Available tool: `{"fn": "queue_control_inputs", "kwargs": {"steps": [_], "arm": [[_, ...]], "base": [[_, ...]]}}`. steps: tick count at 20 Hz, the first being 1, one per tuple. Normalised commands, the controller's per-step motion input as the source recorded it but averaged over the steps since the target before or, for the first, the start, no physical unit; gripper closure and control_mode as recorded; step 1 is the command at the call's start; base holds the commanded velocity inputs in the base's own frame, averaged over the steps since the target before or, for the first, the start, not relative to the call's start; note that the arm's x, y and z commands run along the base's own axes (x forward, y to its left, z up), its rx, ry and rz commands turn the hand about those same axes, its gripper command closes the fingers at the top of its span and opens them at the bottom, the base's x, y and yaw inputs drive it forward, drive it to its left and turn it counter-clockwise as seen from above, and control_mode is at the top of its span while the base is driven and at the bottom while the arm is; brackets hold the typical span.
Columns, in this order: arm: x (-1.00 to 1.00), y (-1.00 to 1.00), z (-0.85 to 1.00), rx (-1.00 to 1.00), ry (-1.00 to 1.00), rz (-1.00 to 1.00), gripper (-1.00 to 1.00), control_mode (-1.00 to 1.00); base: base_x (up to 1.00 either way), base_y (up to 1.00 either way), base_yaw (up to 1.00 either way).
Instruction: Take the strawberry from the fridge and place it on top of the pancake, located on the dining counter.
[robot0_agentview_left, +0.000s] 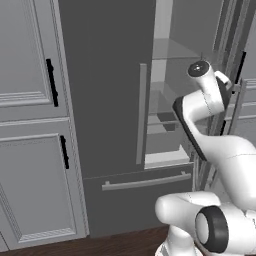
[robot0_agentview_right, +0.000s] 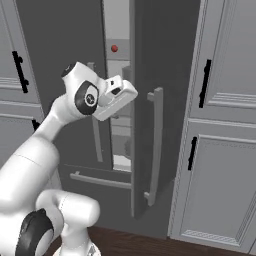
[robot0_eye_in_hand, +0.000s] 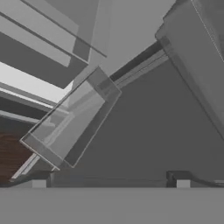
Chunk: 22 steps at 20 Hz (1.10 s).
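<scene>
Left base view: the fridge (robot0_agentview_left: 110, 100) stands ahead, its left door shut and the right side open onto a pale interior with glass shelves. My arm reaches up and right into that opening; the wrist hides the shelf behind it. Light-grey cabinets (robot0_agentview_left: 30, 125) with black handles sit to the left.

Right base view: the right fridge door (robot0_agentview_right: 155, 115) is swung only partly out, leaving a narrow gap. In that gap, on an upper shelf, I see the strawberry (robot0_agentview_right: 114, 48), a small red dot, above and slightly behind my hand. My hand is tilted toward the gap, presumably to slip past the door edge.

Hand view: my pincer (robot0_eye_in_hand: 110, 178) shows its two dark tips far apart at the bottom, wide and holding nothing. Ahead lie a door bin or shelf edge and dark door panel, at a rolled angle.

Judgement: the door likely needs more room, or I must rise to the berry's shelf. Pancake and table are not yet in play.
</scene>
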Motion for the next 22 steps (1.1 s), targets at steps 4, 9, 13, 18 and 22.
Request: {"fn": "queue_control_inputs", "kwargs": {"steps": [4,9,13,18,22], "arm": [[-0.4,-1.0,0.0,0.1,0.04,-0.09,-1.0,-1.0],[-0.26,-1.0,0.0,0.08,0.04,-0.07,-1.0,-1.0],[-0.07,-1.0,0.0,0.05,0.01,-0.03,-1.0,-1.0],[0.0,-0.93,0.0,0.03,0.0,0.0,-1.0,-1.0],[-0.19,-0.3,-0.01,0.0,-0.02,0.02,-1.0,-1.0]], "base": [[0.0,0.0,0.0],[0.0,0.0,0.0],[0.0,0.0,0.0],[0.0,0.0,0.0],[0.0,0.0,0.0]]}}
